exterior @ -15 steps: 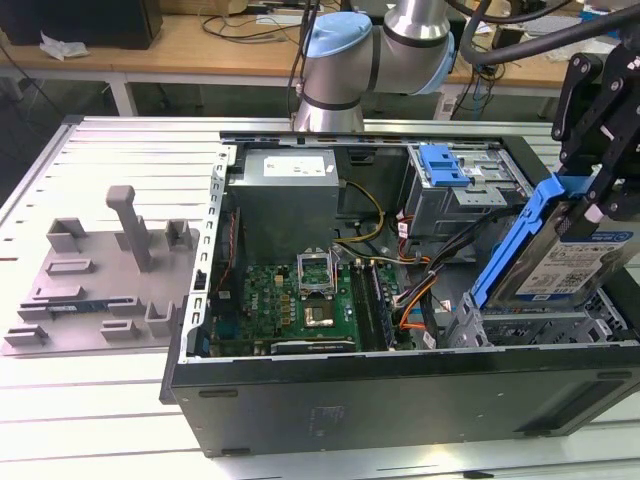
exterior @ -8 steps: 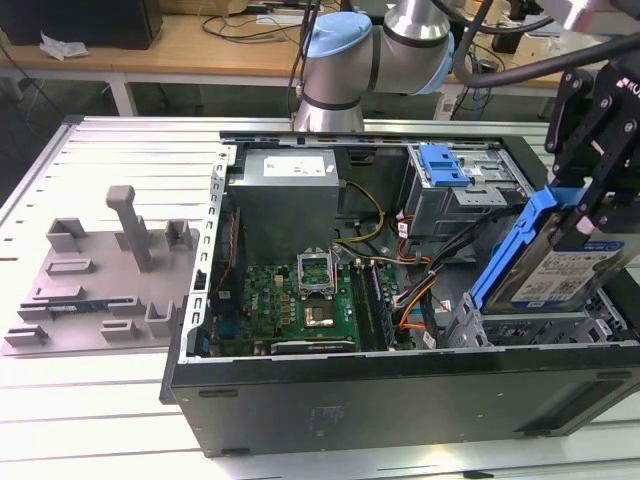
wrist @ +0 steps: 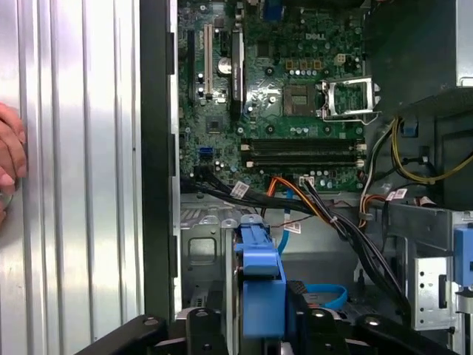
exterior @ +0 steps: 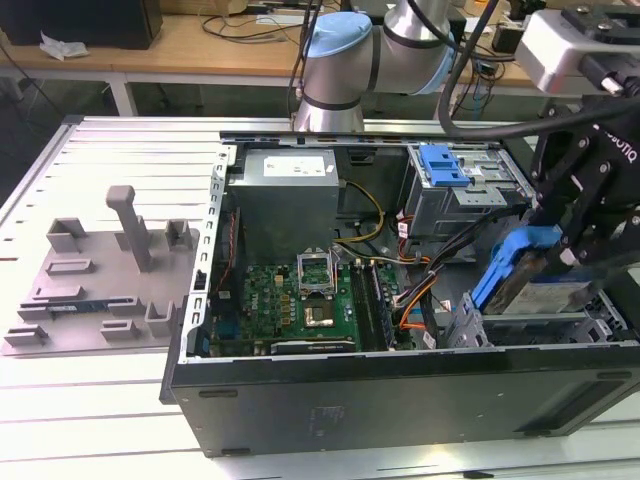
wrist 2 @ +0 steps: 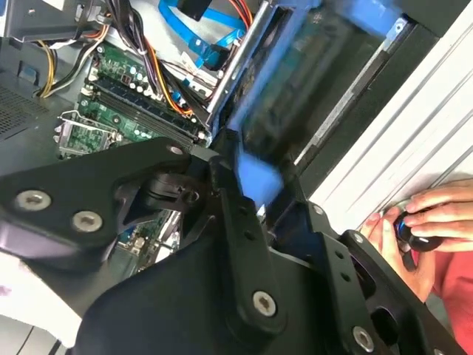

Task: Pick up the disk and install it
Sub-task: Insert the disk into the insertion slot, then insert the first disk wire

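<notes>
Half open and opening, the end effector (exterior: 566,250), at the disk (exterior: 505,275) by its blue carrier bracket, one finger on each side. In the first wrist view, black fingers (wrist: 198,331) flanking the blue bracket of the disk (wrist: 259,277); in the second wrist view, the same again, with the bracket a blur of blue. Disk tilted, blue end raised, silver body low over the drive cage (exterior: 530,325) in the corner of the open computer case (exterior: 400,400) at the exterior view's right. Cannot tell whether seated in the cage or only at its mouth.

Just beside the cage, black and orange cables (wrist: 310,203); beyond them the green motherboard (exterior: 300,300), and farther back the grey power supply (exterior: 285,190). Another blue bracket (exterior: 443,163) in a bay near the arm's base.

Case lying on its side on the ribbed tabletop (exterior: 100,410). Grey plastic fixture (exterior: 110,265) on the tabletop to the exterior view's left, apart from the case. A person's hand (wrist 2: 425,222) on the tabletop just outside the case wall.
</notes>
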Controlling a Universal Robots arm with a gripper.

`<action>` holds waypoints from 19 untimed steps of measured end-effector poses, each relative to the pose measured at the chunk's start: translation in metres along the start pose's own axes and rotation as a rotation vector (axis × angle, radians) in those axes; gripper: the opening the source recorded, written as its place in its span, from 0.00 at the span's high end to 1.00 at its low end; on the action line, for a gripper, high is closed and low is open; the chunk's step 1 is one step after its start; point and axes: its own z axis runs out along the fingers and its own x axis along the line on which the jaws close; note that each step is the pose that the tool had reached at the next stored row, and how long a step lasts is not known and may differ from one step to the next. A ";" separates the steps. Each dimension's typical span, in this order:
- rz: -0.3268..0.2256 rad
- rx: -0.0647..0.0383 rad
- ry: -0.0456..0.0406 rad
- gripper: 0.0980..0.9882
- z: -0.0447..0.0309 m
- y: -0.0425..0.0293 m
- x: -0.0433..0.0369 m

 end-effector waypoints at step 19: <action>-0.002 0.000 0.0000 0.48 0.0007 0.0002 0.0000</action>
